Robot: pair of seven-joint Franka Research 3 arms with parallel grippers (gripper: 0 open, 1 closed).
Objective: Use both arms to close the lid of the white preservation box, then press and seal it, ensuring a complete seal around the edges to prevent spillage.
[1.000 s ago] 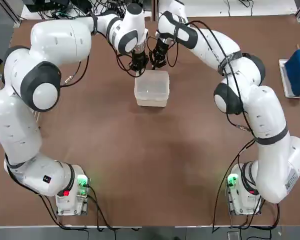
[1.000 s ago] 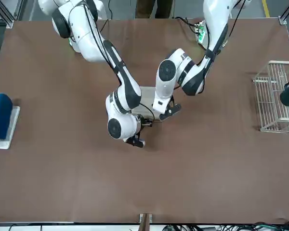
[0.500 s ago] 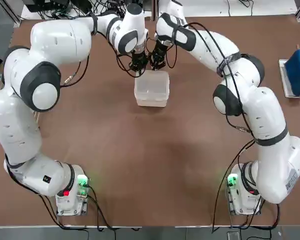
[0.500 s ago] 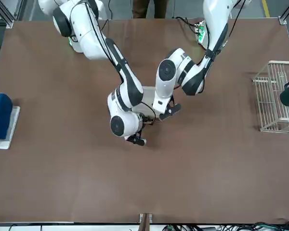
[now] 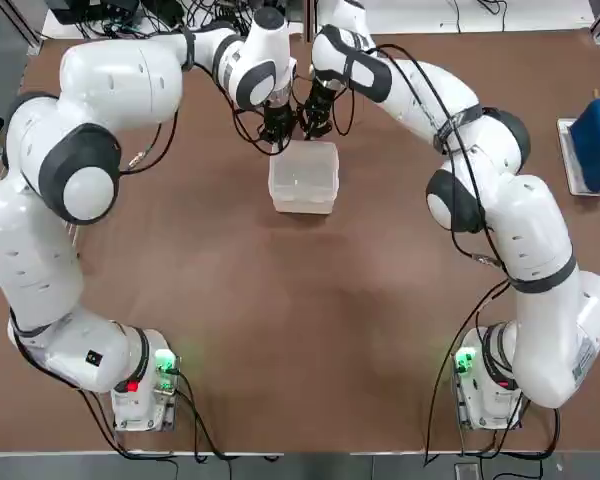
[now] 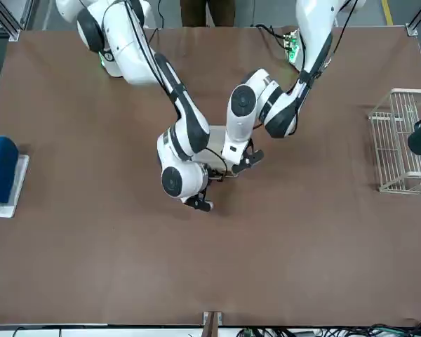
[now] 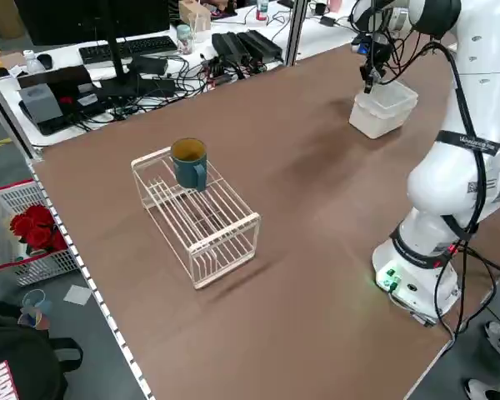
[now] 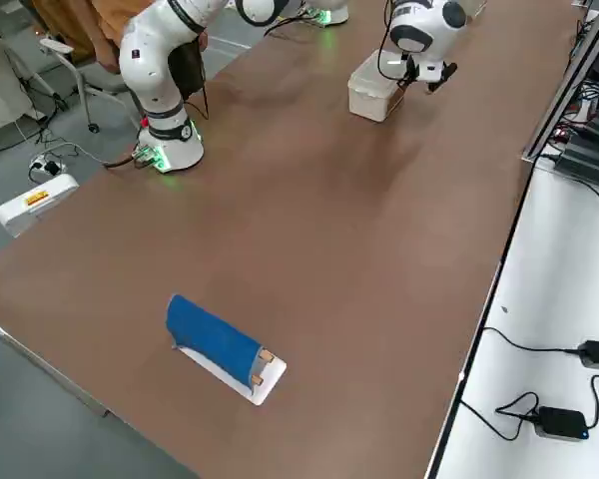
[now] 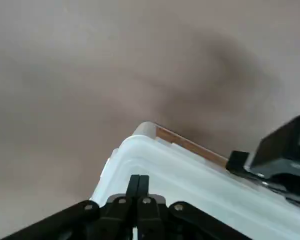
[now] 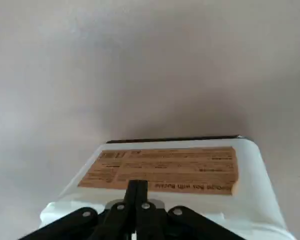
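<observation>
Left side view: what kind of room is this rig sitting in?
Most likely a robotics lab or test workspace. Past the brown table stands a bench with a keyboard, a monitor and tangled cables, and the two arms are bolted onto the tabletop itself.

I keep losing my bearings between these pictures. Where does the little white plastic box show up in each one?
Top: white preservation box, upper middle, just below both grippers.
Front: centre, mostly hidden behind the arms.
Left side: upper right.
Right side: top, right of middle.
Left wrist: lower right, lid corner.
Right wrist: lower middle, brown label on it.
Shared landmark: the brown table.
</observation>
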